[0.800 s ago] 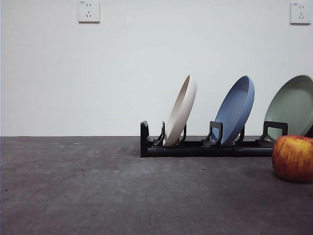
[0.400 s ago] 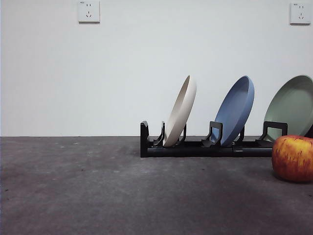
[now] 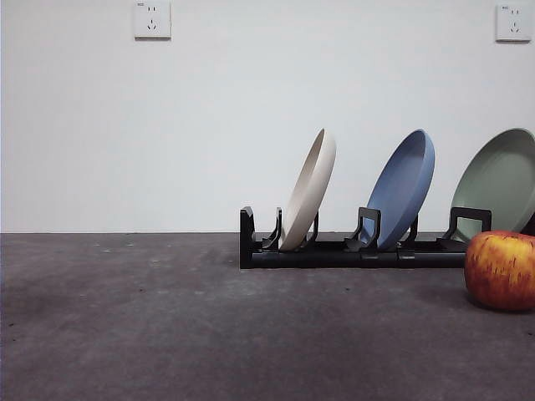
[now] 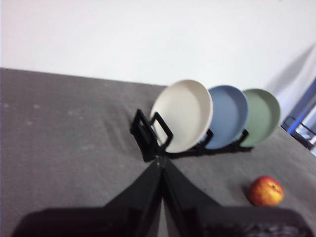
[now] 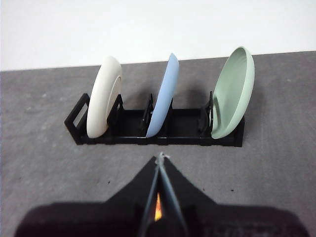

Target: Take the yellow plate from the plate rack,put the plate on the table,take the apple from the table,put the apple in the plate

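Observation:
The yellow plate stands tilted in the leftmost slot of the black plate rack on the table. The apple lies on the table in front of the rack's right end. No gripper shows in the front view. In the left wrist view my left gripper is shut and empty, short of the rack and the yellow plate, with the apple off to the side. My right gripper is shut and empty, above the apple, facing the rack and yellow plate.
A blue plate stands in the rack's middle slot and a pale green plate in the right one. A white wall with two sockets rises behind the table. Bare table lies left of the rack.

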`<state>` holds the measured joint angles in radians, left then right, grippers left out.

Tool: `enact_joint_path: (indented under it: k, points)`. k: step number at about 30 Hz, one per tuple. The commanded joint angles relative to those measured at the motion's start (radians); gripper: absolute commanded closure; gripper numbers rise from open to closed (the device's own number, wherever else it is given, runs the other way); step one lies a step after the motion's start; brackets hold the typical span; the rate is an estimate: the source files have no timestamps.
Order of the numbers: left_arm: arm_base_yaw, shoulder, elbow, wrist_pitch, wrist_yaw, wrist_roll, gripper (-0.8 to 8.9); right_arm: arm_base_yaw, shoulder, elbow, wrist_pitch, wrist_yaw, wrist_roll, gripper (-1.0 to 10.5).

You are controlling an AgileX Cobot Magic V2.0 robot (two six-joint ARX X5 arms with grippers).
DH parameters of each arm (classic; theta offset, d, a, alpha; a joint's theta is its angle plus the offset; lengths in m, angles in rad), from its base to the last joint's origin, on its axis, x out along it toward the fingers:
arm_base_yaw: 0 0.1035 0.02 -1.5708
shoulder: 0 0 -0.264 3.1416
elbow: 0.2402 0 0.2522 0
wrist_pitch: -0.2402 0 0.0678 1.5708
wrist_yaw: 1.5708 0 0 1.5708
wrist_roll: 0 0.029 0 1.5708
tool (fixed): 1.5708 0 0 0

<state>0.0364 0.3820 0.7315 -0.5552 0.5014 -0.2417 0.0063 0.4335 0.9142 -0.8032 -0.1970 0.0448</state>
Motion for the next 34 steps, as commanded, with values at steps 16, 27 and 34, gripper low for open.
enact_joint_path:
  k: [16, 27, 34]
  points:
    - [-0.090, 0.104, 0.170, -0.116, 0.004, 0.093, 8.08, 0.001, 0.082, 0.138, -0.120, -0.040, -0.050, 9.3]
    - [-0.090, 0.127, 0.192, -0.144, 0.086, 0.070, 1.53, 0.001, 0.088, 0.138, -0.119, -0.069, -0.045, 3.4]
    - [-0.090, 0.155, 0.206, -0.163, 0.109, 0.071, 1.53, 0.001, 0.089, 0.138, -0.120, -0.077, -0.045, 3.4]
